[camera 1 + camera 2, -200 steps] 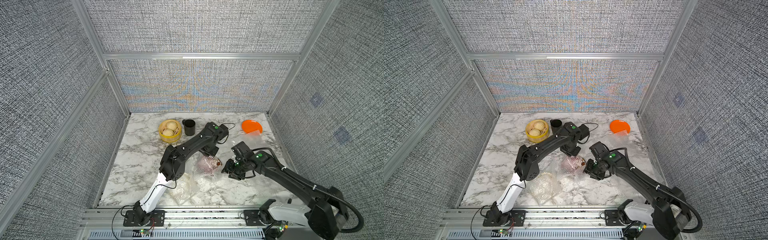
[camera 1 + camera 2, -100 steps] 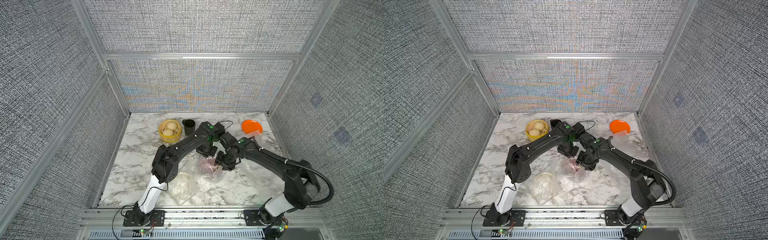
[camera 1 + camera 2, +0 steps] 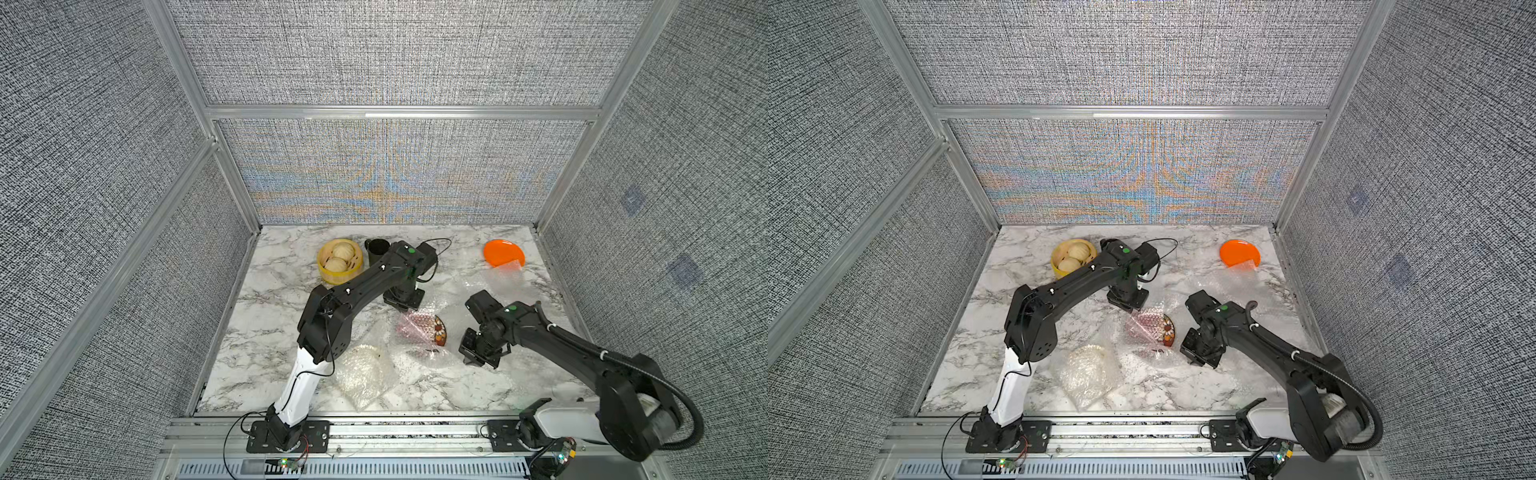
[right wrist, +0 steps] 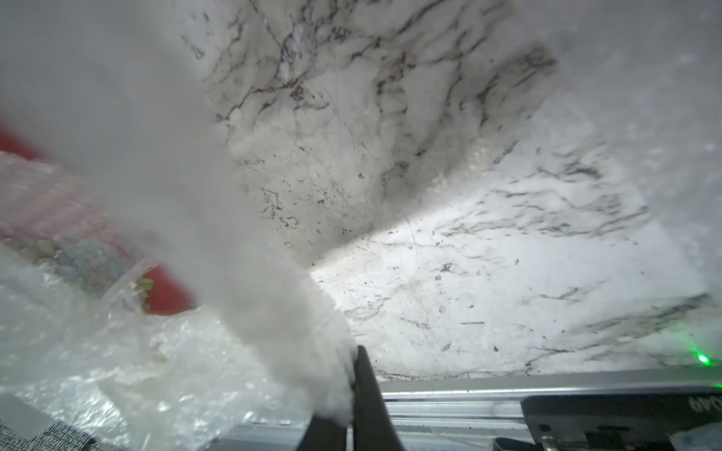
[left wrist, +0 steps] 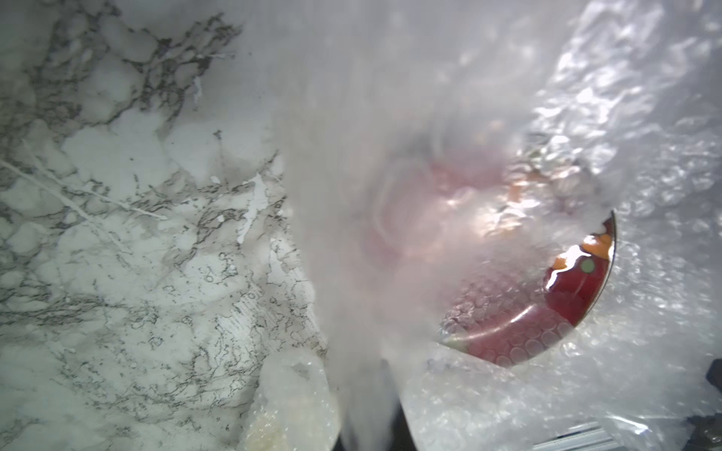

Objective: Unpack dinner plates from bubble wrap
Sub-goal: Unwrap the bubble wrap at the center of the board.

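left end effector (image 3: 407,306) closed, pinching bubble wrap (image 3: 415,328) | right end effector (image 3: 471,360) closed, pinching wrap too | dark red plate (image 3: 439,332) half-uncovered mid table (image 3: 291,291), between them | risk: opposed pulls tip or drag plate, or tear wrap

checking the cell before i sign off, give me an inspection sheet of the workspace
surface: white marble-pattern tabletop, no spills seen
job's things: plain orange round plate, loose clear bubble wrap sheet over its near edge; dark red patterned plate half out of crumpled bubble wrap; third bubble wrap bundle closed
clutter: yellow round steamer basket with buns; black cup
grippers: left gripper and right gripper, fingers shut on that crumpled bubble wrap
cables: black cable loop at left wrist; black hose by right base
surroundings: grey woven wall panels, aluminium frame
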